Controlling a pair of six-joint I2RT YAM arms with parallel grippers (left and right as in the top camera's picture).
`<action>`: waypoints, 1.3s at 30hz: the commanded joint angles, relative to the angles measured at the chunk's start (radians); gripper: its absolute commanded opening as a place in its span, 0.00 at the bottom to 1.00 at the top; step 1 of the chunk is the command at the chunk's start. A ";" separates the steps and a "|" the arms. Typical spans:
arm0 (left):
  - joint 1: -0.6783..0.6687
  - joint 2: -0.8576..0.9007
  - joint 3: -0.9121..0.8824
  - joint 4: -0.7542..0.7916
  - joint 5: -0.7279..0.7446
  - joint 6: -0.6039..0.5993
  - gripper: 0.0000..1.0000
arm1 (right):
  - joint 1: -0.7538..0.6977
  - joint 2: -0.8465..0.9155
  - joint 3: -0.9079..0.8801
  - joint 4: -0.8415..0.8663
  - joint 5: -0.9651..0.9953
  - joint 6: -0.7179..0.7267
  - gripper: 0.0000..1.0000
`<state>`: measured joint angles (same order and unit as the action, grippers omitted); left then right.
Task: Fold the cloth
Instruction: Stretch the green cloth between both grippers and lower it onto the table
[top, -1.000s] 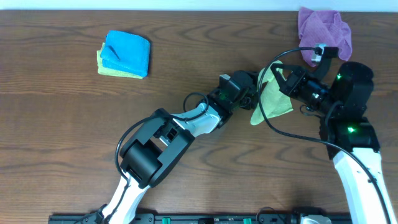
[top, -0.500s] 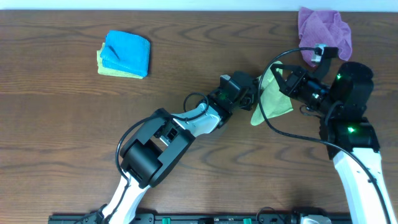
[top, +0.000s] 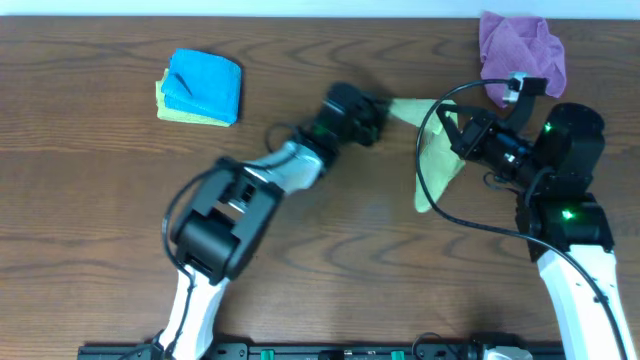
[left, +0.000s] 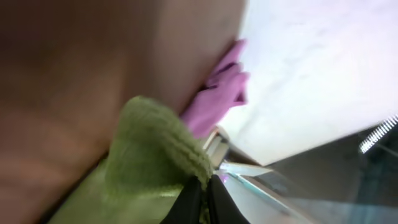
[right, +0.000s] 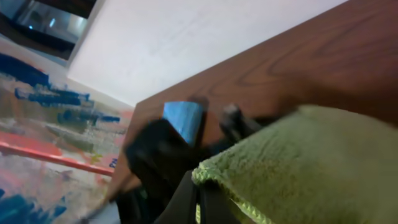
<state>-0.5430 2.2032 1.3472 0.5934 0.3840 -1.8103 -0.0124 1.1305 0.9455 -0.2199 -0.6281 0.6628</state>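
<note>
The green cloth (top: 432, 165) stretches over the right half of the table (top: 100, 230) between the left gripper (top: 385, 107) and right gripper (top: 445, 130); only the wrist views show both pinched tight on its edge, overhead alone its full spread.

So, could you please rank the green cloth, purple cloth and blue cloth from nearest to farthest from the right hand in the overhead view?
1. The green cloth, gripped by the right hand, centre-right.
2. The purple cloth, back right corner.
3. The blue cloth, far left.
</note>
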 joint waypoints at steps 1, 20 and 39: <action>0.090 0.007 0.013 0.023 0.146 0.121 0.06 | 0.038 -0.001 0.017 0.008 0.000 -0.060 0.01; 0.302 0.006 0.311 -0.154 0.363 0.350 0.06 | 0.138 0.307 0.068 0.450 0.244 -0.055 0.01; 0.373 0.006 0.406 -0.312 0.546 0.524 0.06 | 0.131 0.605 0.429 0.188 0.241 -0.202 0.01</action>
<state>-0.1761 2.2032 1.7287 0.2882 0.8291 -1.3518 0.1181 1.7580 1.3586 0.0090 -0.3771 0.5106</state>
